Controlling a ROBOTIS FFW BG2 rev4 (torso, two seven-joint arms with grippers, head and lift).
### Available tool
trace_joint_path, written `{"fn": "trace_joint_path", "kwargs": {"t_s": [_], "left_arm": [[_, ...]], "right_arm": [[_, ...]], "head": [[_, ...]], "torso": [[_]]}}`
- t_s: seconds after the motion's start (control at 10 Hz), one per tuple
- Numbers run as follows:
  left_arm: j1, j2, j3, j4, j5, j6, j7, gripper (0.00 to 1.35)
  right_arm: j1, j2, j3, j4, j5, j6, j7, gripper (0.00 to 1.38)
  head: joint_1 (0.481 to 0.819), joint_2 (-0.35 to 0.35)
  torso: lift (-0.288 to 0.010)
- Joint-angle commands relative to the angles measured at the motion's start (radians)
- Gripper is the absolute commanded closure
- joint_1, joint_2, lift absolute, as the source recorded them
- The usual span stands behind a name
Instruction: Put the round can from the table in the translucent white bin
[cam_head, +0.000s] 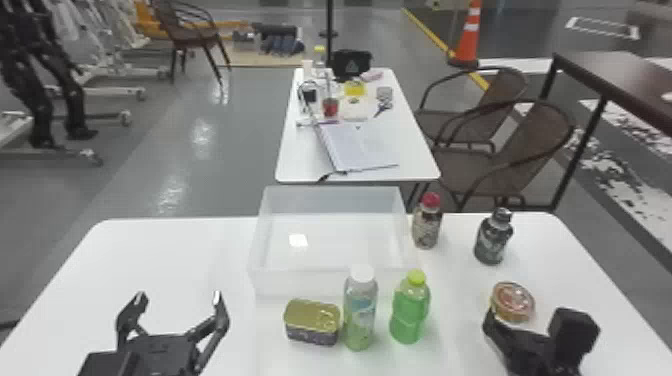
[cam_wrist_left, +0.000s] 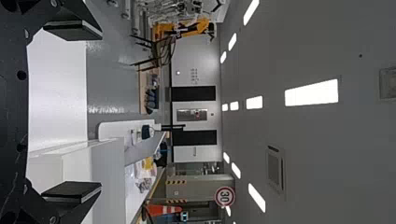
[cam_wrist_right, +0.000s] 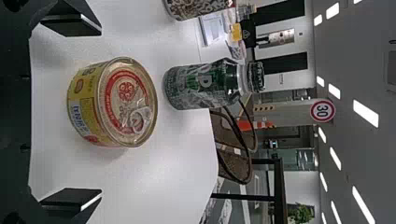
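Observation:
At the table's right stands the round can (cam_head: 512, 301), with my right gripper (cam_head: 522, 327) just on its near side. In the right wrist view the round can (cam_wrist_right: 112, 101), yellow-sided with a red-printed lid and pull tab, is upright on the table between the spread fingers of my right gripper (cam_wrist_right: 72, 112), which is open and not gripping it. The translucent white bin (cam_head: 330, 282) stands at the table's middle back with nothing in it. My left gripper (cam_head: 175, 305) is parked open at the left; in its wrist view the left gripper (cam_wrist_left: 72, 112) has nothing between its fingers.
Between bin and right gripper stand a green bottle (cam_head: 410, 310) and a white-capped bottle (cam_head: 360, 312), beside a rectangular tin (cam_head: 312, 322). A red-capped bottle (cam_head: 426, 222) is by the bin's right wall; a dark bottle (cam_head: 492, 237) stands behind the can.

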Motion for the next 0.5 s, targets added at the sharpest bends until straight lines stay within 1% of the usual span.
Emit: {"fn": "trace_joint_path", "kwargs": {"t_s": [0.0,0.4], "left_arm": [[0.001,-0.003,0.000,0.002,0.002,-0.002,0.000,0.16],[0.001,-0.003,0.003,0.008,0.010,-0.012,0.000,0.16]], "right_arm": [[-0.022,0.000,0.000,0.025,0.005,-0.006,0.010,0.08],[-0.065,-0.008,0.000,0.069,0.011,-0.008,0.025,0.05]], "head": [[0.549,0.000],[0.549,0.000]], "torso": [[-0.100],[-0.100]]}}
